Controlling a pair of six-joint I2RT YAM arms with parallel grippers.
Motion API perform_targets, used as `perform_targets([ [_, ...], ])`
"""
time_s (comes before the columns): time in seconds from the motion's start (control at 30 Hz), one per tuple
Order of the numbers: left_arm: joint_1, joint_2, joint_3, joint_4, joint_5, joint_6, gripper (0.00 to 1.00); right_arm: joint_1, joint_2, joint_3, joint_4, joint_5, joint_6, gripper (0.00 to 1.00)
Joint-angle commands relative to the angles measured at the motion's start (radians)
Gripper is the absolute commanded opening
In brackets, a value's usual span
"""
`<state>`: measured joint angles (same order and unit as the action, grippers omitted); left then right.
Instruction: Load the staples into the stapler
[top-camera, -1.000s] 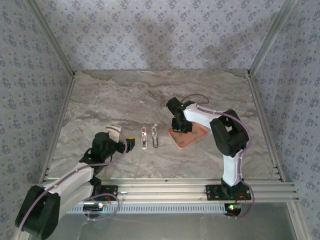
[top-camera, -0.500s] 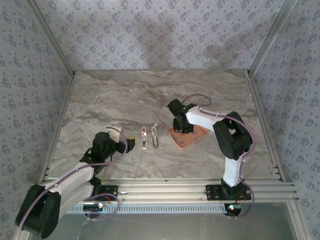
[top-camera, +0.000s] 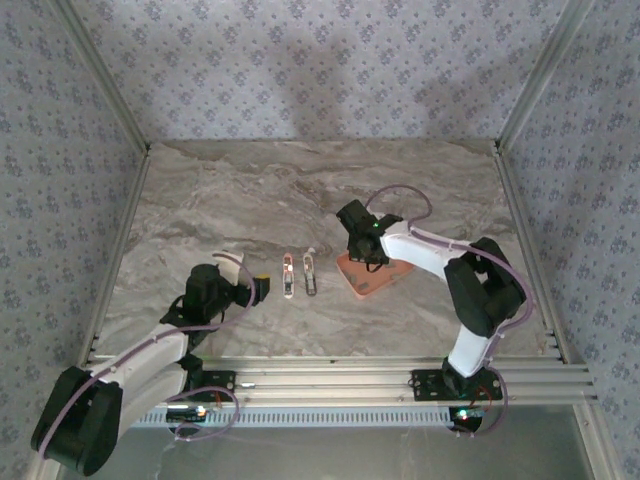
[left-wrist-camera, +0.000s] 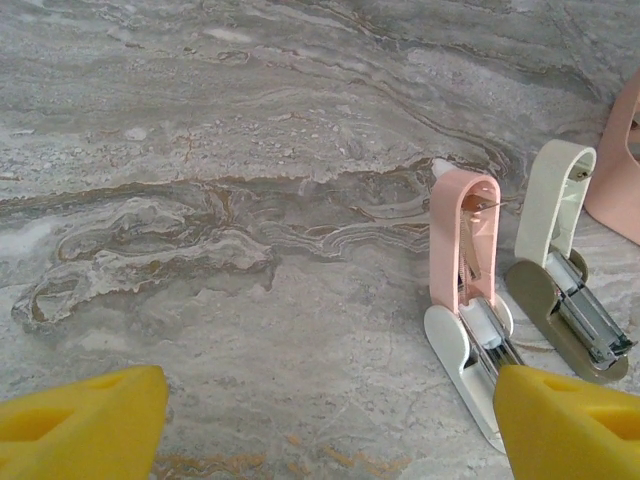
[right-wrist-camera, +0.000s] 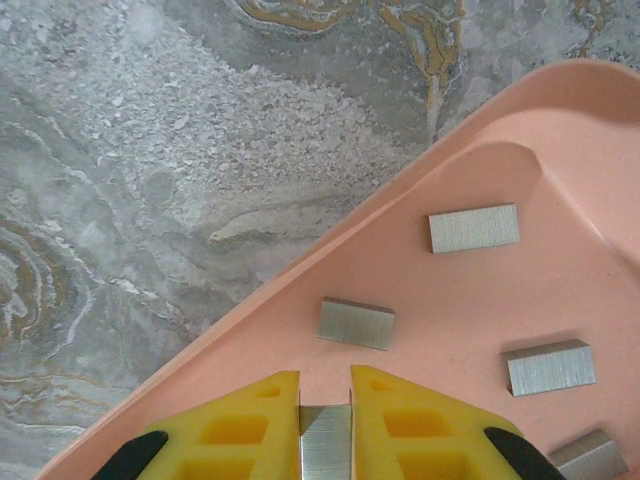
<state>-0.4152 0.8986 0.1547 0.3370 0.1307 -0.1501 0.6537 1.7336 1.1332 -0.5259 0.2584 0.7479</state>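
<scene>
The right gripper (right-wrist-camera: 325, 392) is seen clenched on 1 strip of staples (right-wrist-camera: 325, 445), which is pinched between its yellow fingers (right-wrist-camera: 250, 425) over a corner of the pink tray (right-wrist-camera: 470, 150). Whether that strip is lifted off the tray floor cannot be told. 4 more loose strips (right-wrist-camera: 474, 228) are seen lying apart from one another on the tray floor, just beyond the fingers. In the top view the tray is set right of centre on the marbled table (top-camera: 250, 190). 2 staplers are laid open side by side to its left, a pink stapler (left-wrist-camera: 463, 270) and a beige stapler (left-wrist-camera: 556, 215), close together but not touching. The left gripper (left-wrist-camera: 325, 405) is held released, jaws wide, low over the table beside the pink stapler.
</scene>
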Motion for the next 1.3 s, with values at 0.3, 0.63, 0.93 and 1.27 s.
perform_targets([
  [0.3,-0.002,0.016,0.038,0.004,-0.011,-0.006,0.85,0.032,-0.073,-0.023,0.043,0.079,0.020,0.17],
  [0.63,-0.001,0.017,0.039,0.005,-0.011,-0.007,0.85,0.057,-0.106,-0.039,0.074,0.100,0.017,0.17],
  [0.93,-0.003,0.018,0.037,0.004,-0.010,-0.006,0.85,0.076,-0.144,-0.056,0.097,0.123,0.012,0.17],
  [1.27,-0.003,0.021,0.037,0.005,-0.012,-0.008,0.85,0.104,-0.169,-0.072,0.125,0.161,0.008,0.17],
])
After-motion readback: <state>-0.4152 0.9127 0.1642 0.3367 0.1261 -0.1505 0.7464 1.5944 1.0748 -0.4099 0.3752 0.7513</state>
